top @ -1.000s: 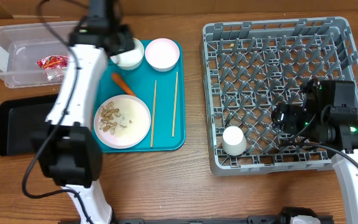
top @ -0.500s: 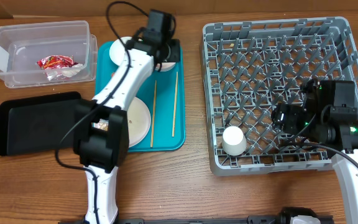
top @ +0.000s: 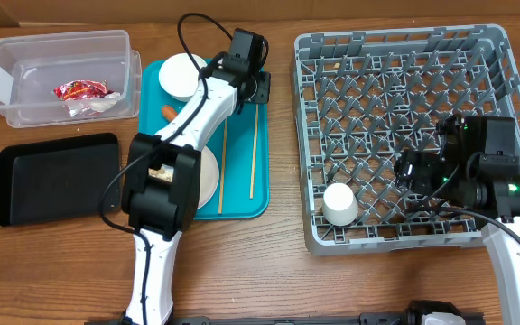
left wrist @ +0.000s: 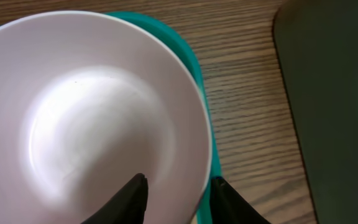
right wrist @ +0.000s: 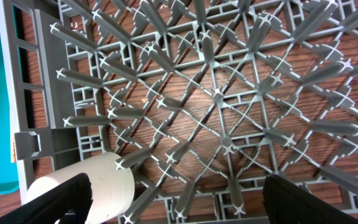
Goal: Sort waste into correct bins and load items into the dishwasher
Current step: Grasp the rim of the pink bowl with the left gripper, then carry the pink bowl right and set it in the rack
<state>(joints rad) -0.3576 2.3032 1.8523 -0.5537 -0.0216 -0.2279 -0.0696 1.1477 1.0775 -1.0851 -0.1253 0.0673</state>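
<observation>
My left gripper [top: 247, 83] is open over the back right bowl on the teal tray [top: 242, 203]. In the left wrist view its jaws [left wrist: 176, 200] straddle the rim of this white bowl [left wrist: 86, 106], one finger inside and one outside. A second white bowl [top: 181, 76] and the orange carrot [top: 168, 111] lie to its left. Two chopsticks [top: 254, 149] lie on the tray. The plate [top: 208, 176] is mostly hidden by my left arm. My right gripper [top: 413, 171] is open above the grey dish rack [top: 404, 54], next to the white cup [top: 339, 203], which also shows in the right wrist view [right wrist: 98, 180].
The clear tub [top: 25, 63] at the back left holds the red wrapper [top: 79, 90] and a white tissue [top: 102, 104]. The black tray [top: 57, 176] sits in front of it. The dish rack's wall [left wrist: 328, 93] stands close to the right of the bowl.
My left arm has swung right from the left bowl to the back right bowl and lowered its jaws around the rim. The right arm has not moved.
</observation>
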